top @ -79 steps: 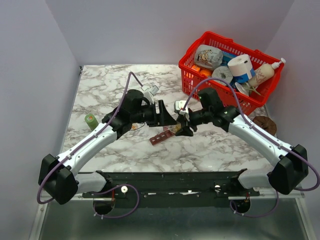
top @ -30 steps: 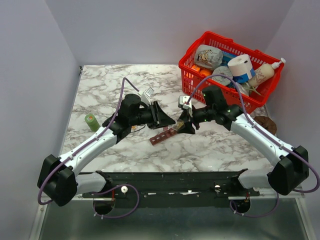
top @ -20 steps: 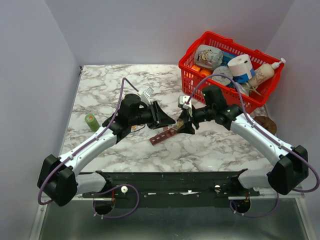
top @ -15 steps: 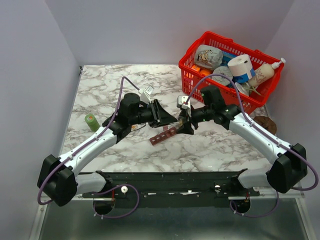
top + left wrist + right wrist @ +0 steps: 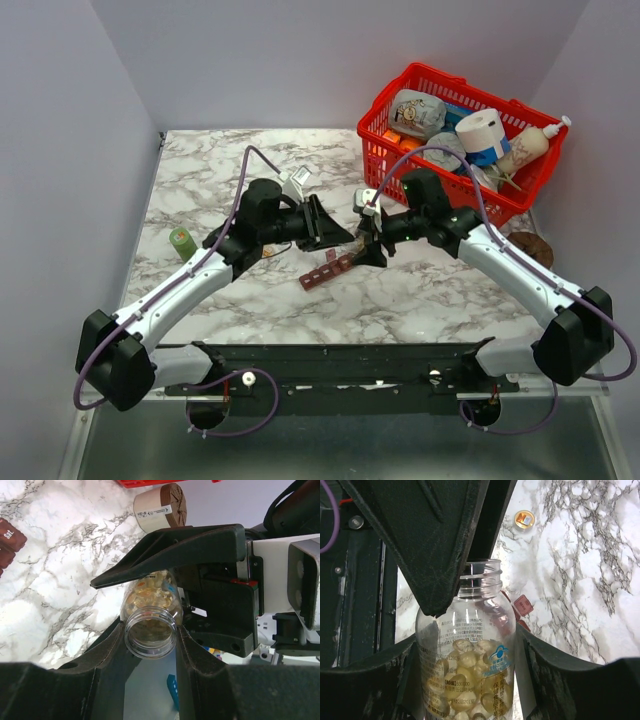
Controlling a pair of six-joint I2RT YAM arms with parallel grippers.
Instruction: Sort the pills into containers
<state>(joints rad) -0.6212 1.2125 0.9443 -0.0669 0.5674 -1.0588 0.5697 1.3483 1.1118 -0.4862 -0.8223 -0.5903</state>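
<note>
I judge this to be the step just before pouring: the bottle (image 5: pixel 465 645) is uncapped and hangs between both arms, above the worktop (image 5: pixel 430 290). No pill has gone into the containers (image 5: pixel 330 270) that I can see.

My left pincer (image 5: pixel 149 632) is closed narrow on the bottle's neck, one finger on each side of the threaded rim, with the open mouth pointing back toward its wrist. My right pincer (image 5: pixel 467 647) stands wider around the bottle's body, a finger close on either side. I cannot tell whether its pads press the plastic or stand just clear of it.

The pills (image 5: pixel 465 680) are all inside the bottle, heaped in the end deep between the right pincer's fingers and away from the mouth in the left pincer's grip.

The containers lie flat on the worktop, below the meeting point of the two pincers and a little toward the arm bases. They are well below the right pincer's tips and touch neither pincer.

The next move calls for one pincer to carry the bottle alone. That pincer then has to bring the mouth over a single compartment of the containers and tip slowly, because the mouth is wide against such small compartments and a quick tilt would likely spill many pills at once.
</note>
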